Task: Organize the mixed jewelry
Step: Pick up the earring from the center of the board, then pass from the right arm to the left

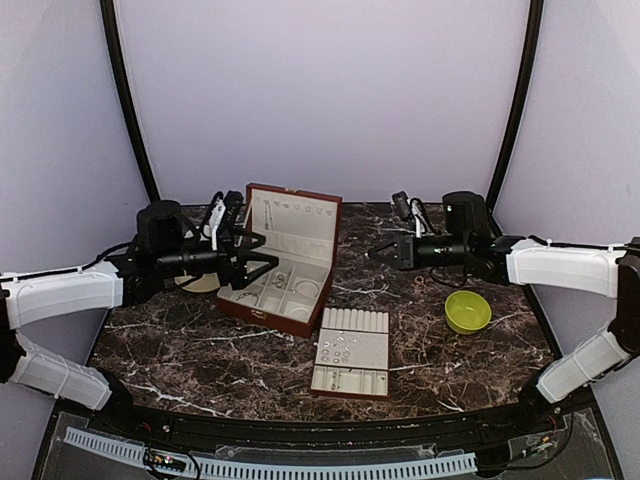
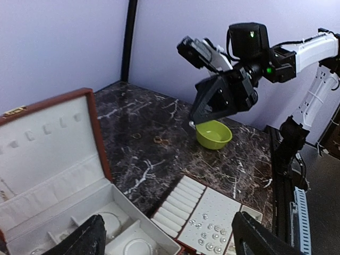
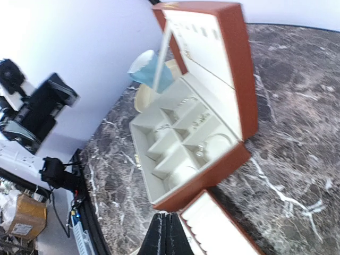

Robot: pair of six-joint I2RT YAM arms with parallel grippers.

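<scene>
Nearest, tiny silvery studs (image 1: 341, 352) dot one cream slotted ring tray (image 1: 352, 321), too small to count. More jewelry pieces (image 1: 283, 280) lie in one open reddish-brown box (image 1: 292, 215). At least two loose rings (image 2: 159, 140) rest on the tabletop (image 1: 180, 350) near one green bowl (image 1: 467, 311). Left tool (image 1: 262, 253) hovers at the box, wide and empty. The right tool (image 1: 378, 253) is closed on a tiny silvery piece. Sorting seems midway; next comes a precise handover of that piece to the left tool.
</scene>
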